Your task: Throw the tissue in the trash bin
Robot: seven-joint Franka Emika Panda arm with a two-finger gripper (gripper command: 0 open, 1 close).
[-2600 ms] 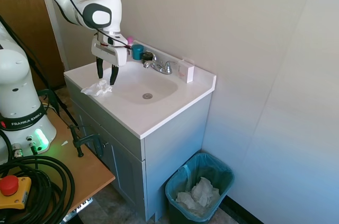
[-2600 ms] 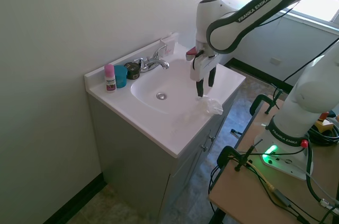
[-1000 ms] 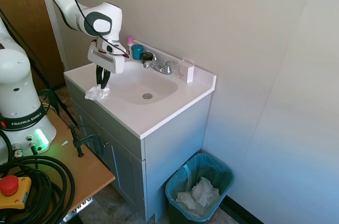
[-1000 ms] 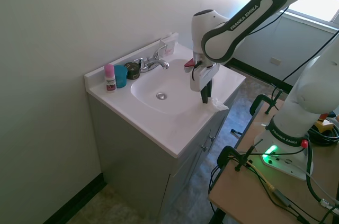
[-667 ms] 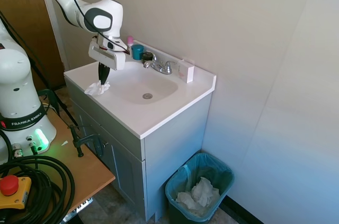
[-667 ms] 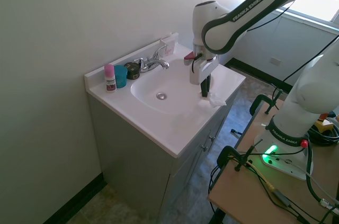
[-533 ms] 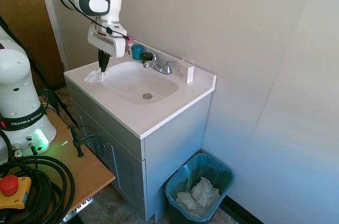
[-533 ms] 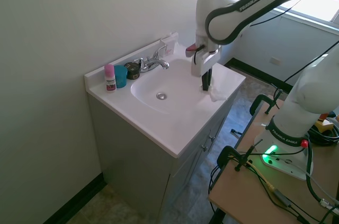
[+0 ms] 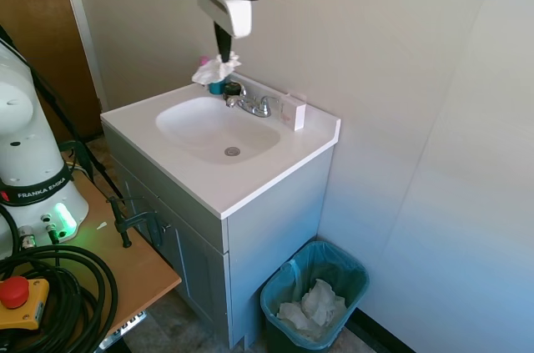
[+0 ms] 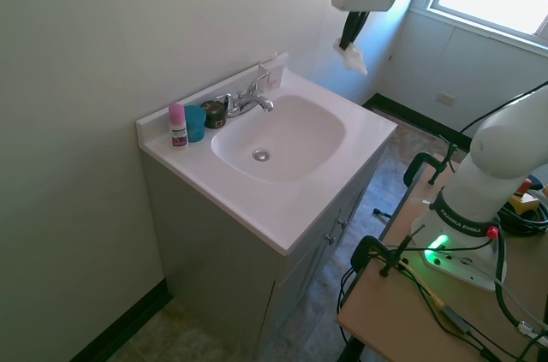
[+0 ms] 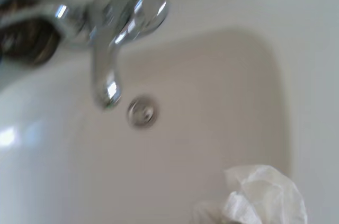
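Observation:
My gripper is high above the sink, shut on the tissue, a small white crumpled wad hanging from the fingertips. From the other side, the gripper and the dangling tissue hang above the counter's right side. The wrist view shows the tissue with the basin below it. The trash bin, dark with a teal bag liner and white paper wads inside, stands on the floor to the right of the vanity, well below the gripper.
A white vanity counter holds a sink with a chrome faucet, a teal cup, a pink-capped bottle and a small white box by the backsplash. Walls stand close behind and on the bin's right side.
The gripper shut on the tissue at the counter's edge, then lifted it high and carried it over the sink toward the faucet side.

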